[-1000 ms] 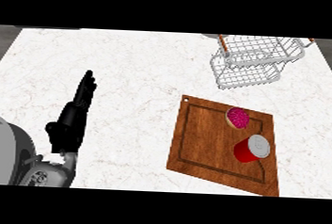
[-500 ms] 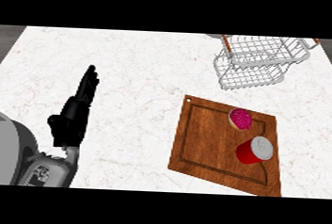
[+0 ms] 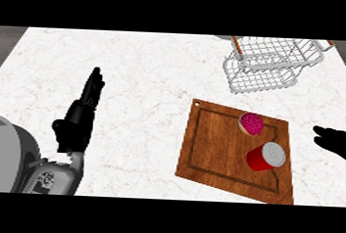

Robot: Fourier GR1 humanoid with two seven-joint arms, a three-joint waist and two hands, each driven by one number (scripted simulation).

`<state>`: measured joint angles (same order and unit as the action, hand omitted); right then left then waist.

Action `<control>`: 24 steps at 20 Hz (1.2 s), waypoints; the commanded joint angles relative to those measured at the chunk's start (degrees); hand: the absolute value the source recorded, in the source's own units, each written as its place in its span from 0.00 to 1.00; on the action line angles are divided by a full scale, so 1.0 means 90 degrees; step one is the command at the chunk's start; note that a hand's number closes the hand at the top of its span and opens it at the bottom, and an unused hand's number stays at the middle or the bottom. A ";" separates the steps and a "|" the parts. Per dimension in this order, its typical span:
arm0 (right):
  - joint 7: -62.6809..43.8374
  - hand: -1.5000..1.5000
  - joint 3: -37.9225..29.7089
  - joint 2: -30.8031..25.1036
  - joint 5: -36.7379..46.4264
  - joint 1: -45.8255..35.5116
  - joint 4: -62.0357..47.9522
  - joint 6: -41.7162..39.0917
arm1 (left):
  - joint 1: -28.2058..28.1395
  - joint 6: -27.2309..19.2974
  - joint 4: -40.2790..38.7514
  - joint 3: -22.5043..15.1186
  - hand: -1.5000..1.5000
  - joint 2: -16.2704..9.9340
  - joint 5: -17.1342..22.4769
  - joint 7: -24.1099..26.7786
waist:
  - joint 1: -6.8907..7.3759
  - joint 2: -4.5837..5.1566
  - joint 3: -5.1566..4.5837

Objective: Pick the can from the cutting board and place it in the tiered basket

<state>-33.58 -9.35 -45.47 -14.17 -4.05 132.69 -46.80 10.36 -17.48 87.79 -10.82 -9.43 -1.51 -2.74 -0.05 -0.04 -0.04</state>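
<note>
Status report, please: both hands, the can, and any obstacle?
Left hand open, resting at left. Right hand at right edge, fingers unclear, holding nothing. Red can on cutting board, untouched. Pink-topped item beside can.

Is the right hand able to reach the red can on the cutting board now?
Probably yes: the right hand is beside the can, with only the cutting board's edge and bare countertop between them.
</note>
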 commanded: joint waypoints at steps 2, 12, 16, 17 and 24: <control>-0.0121 0.00 -0.0101 0.0115 0.0327 0.0342 0.0022 -0.0510 | -0.0463 -0.0132 0.0278 -0.0244 0.50 0.0241 -0.0298 0.0094 | -0.0014 -0.0006 0.0006; 0.0469 0.00 0.0163 0.0508 0.1864 -0.0109 -0.0327 -0.0916 | 0.0098 0.0218 -0.0488 0.0178 0.50 0.0402 -0.0212 0.0370 | 0.0006 0.0013 0.0004; 0.1264 0.00 0.0222 0.0741 0.2822 0.0205 -0.0320 -0.1130 | 0.0042 0.0326 -0.0274 0.0265 0.50 0.0343 -0.0243 0.0151 | -0.0001 0.0008 0.0007; 0.1096 0.00 0.0409 0.0845 0.2719 0.0358 0.0060 -0.1133 | 0.0161 0.0368 -0.0410 0.0412 0.50 0.0314 -0.0174 0.0187 | -0.0015 0.0005 0.0005; 0.2829 0.00 0.0845 0.0909 0.4764 0.0204 -0.0413 -0.0623 | -0.0211 0.0438 -0.0203 0.0285 0.50 0.0423 -0.0333 0.0305 | 0.0011 0.0009 0.0009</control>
<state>-14.65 -4.41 -38.43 20.06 -2.20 130.54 -54.70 8.05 -13.85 87.86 -8.49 -6.53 -3.91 -1.00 0.07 0.00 0.04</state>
